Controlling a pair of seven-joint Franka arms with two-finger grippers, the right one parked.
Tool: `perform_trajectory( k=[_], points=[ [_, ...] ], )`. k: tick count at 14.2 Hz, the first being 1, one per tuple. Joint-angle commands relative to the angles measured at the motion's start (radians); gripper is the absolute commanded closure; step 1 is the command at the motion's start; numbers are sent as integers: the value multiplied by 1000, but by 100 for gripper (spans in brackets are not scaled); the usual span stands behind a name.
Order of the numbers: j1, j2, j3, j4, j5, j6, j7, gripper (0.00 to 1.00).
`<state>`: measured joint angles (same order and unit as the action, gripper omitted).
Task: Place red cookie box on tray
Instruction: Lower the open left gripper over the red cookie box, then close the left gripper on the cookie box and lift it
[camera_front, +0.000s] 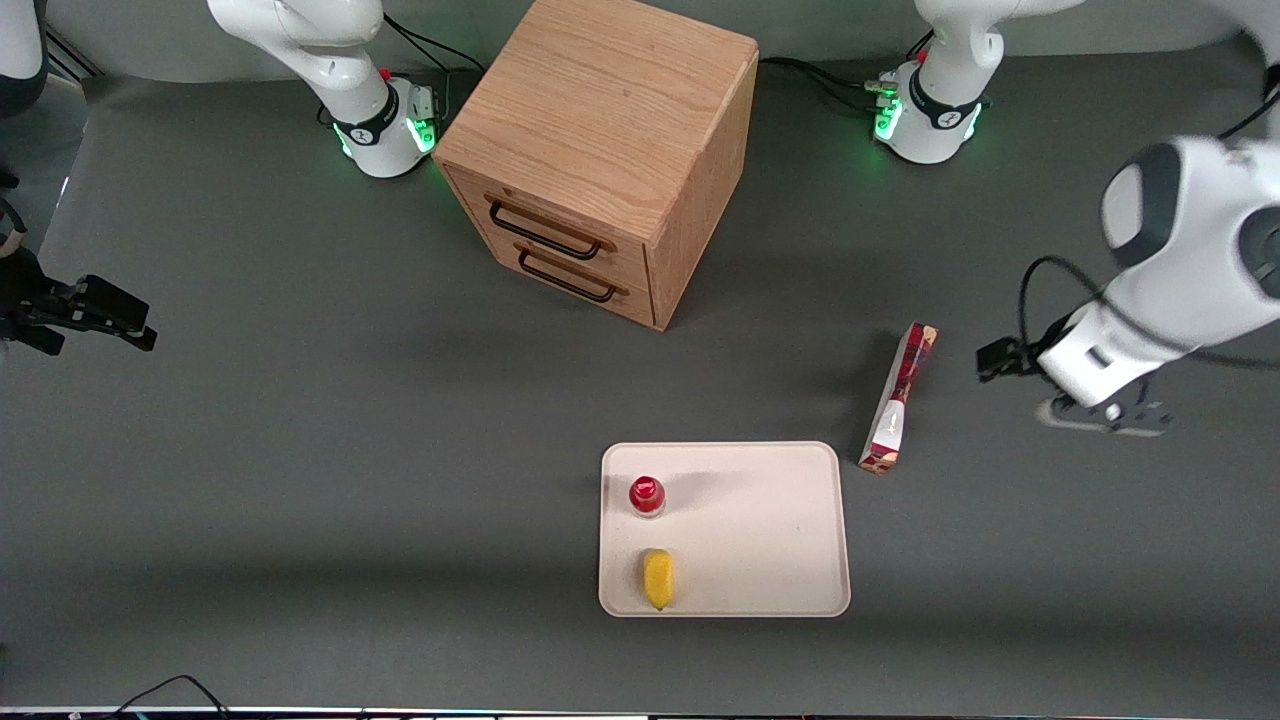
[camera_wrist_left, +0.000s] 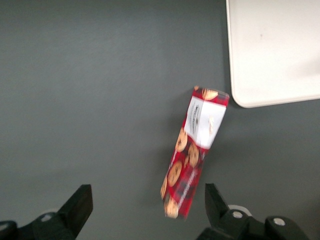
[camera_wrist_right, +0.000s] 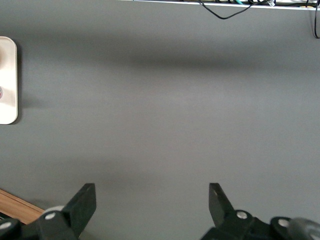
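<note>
In the front view, you see the long, thin dark-red patterned cookie box (camera_front: 898, 399) lying on the dark grey matte table (camera_front: 300, 450), off the tray and just beside one of its corners. Its long axis runs slantwise: the end with the white patch points toward the front camera and the tray, the other end points away from the camera. The flat cream rectangular tray (camera_front: 760, 530) with rounded corners and a low rim carries a small round red-capped bottle (camera_front: 647, 495) and a yellow oblong fruit-like piece (camera_front: 658, 578). The oak-grain wooden two-drawer cabinet (camera_front: 610, 150) with dark wire handles stands farther from the camera. Your gripper (camera_front: 1100, 412) hangs near the box, toward the working arm's end of the table, not touching it.

In the left wrist view, the gripper (camera_wrist_left: 145, 212) has its black fingers (camera_wrist_left: 77, 205) spread wide with nothing between them. The box shows printed round cookies and a white label panel with fine print too small to read; its labelled end nearly reaches the tray's rounded corner (camera_wrist_left: 250, 102).

The right wrist view shows bare table and a sliver of the tray's rim.
</note>
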<state>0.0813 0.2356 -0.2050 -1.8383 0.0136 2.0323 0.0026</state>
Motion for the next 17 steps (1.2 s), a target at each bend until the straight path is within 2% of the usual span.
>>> perform_trajectory(
  k=[1,3,6,13,16,17],
  points=[
    [-47,97,7,16,61,81,-44,0],
    [-70,134,7,-27,112,168,-94,0],
    [-84,143,6,-136,135,273,-116,0],
    [-84,131,-59,-206,123,210,-125,0],
    [-83,146,-56,-283,131,363,-130,0],
    [-81,157,-54,-288,134,388,-128,6]
  ],
)
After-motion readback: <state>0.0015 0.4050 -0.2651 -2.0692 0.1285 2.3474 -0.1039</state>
